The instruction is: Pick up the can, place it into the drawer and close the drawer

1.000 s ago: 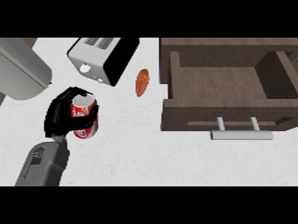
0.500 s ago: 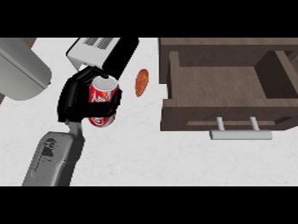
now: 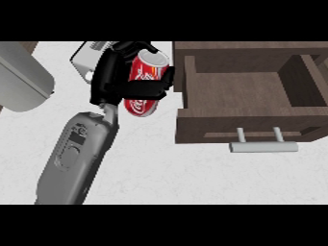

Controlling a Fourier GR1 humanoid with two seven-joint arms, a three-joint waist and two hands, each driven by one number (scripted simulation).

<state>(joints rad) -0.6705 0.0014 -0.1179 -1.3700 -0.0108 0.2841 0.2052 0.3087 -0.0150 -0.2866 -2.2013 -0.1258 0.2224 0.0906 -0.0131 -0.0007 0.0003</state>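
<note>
While the red can (image 3: 146, 85) is carried tilted above the white surface (image 3: 195, 178), just left of the open drawer (image 3: 255, 96) and not yet over it, its lower end could be caught on the drawer's near left wall if it is lowered too soon. It is clamped by the curled fingers of the left hand (image 3: 113, 81), whose grey forearm is angled up from the lower left. No right hand is seen.
</note>
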